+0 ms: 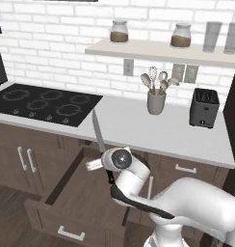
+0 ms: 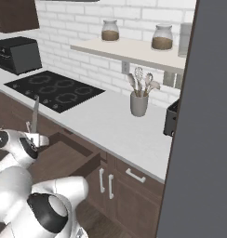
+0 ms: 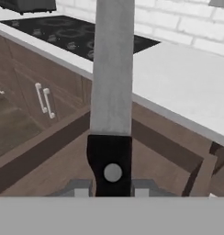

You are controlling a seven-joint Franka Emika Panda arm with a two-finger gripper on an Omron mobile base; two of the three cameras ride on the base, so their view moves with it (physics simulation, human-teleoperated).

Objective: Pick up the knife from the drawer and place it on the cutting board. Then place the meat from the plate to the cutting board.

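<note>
So the two-finger gripper (image 3: 112, 192) is pinching the black-handled, silver-bladed kitchen knife (image 3: 112, 82) blade-up above the open dark brown wooden drawer (image 1: 85, 202), probably so it clears the white counter (image 1: 138, 125).

Knife (image 1: 98, 136) upright in gripper (image 3: 111, 190) above open drawer (image 1: 76, 200)

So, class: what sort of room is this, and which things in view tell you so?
A home kitchen, rendered in simulation. The signs: a black cooktop set into a pale counter, a toaster and a utensil cup against the white brick wall, and an open drawer from which the hand lifts a knife.
</note>
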